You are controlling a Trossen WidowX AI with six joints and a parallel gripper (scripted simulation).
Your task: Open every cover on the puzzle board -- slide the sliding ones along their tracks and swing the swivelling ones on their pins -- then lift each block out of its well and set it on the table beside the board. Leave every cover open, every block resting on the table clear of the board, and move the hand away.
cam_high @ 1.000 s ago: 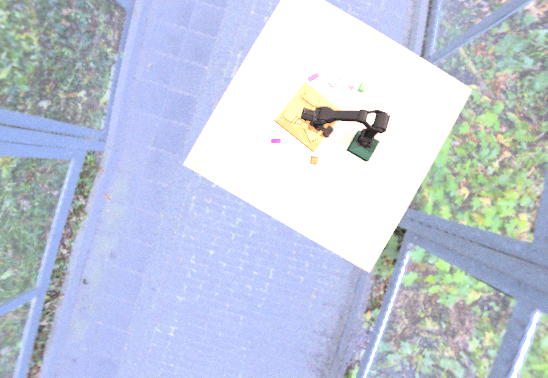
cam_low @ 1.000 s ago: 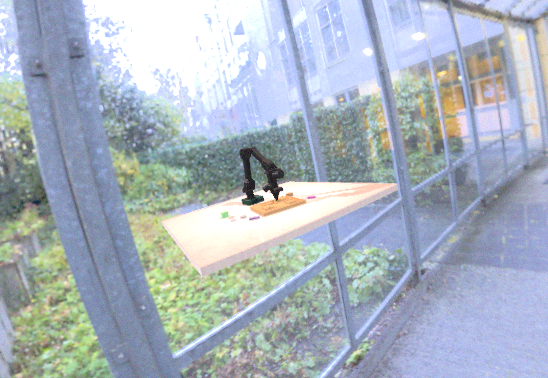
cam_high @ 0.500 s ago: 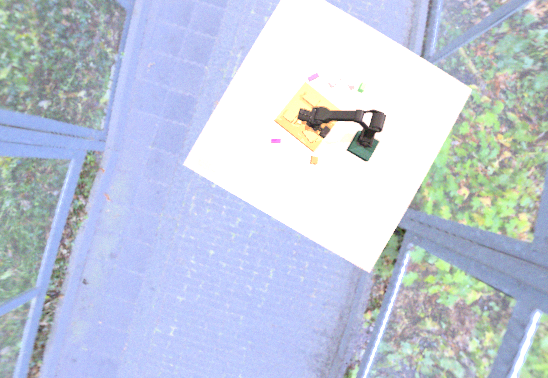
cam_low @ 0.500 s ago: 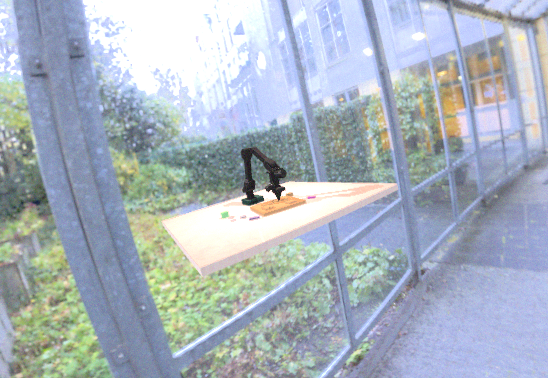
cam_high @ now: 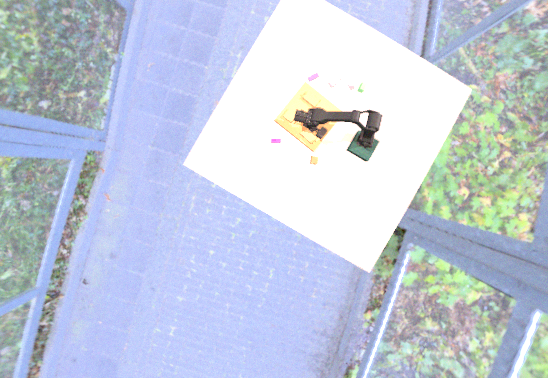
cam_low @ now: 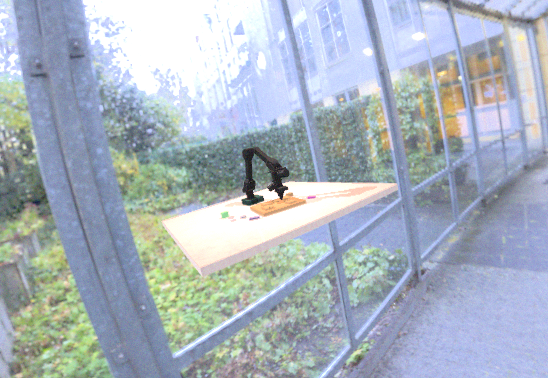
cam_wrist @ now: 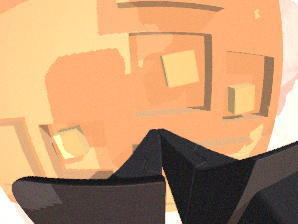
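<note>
The orange puzzle board (cam_high: 306,89) (cam_low: 270,211) (cam_wrist: 90,75) lies on the table. My gripper (cam_low: 281,199) (cam_wrist: 156,135) is shut and empty, low over the board; the top view hides its tips behind the arm. In the wrist view, pale yellow square pieces (cam_wrist: 181,68) (cam_wrist: 242,98) (cam_wrist: 71,142) sit in rectangular recesses ahead of and left of the fingers. I cannot tell whether they are blocks or cover knobs. How far each cover is open is unclear. Outside the board lie two magenta pieces (cam_high: 313,77) (cam_high: 275,141), an orange piece (cam_high: 313,160) and a green piece (cam_high: 361,87).
Small pale pink pieces (cam_high: 351,87) (cam_low: 243,217) lie between the green piece and one magenta piece. The arm's dark green base (cam_high: 362,147) (cam_low: 252,200) stands on the table (cam_high: 360,216) (cam_low: 200,246) beside the board. The arm reaches over the board.
</note>
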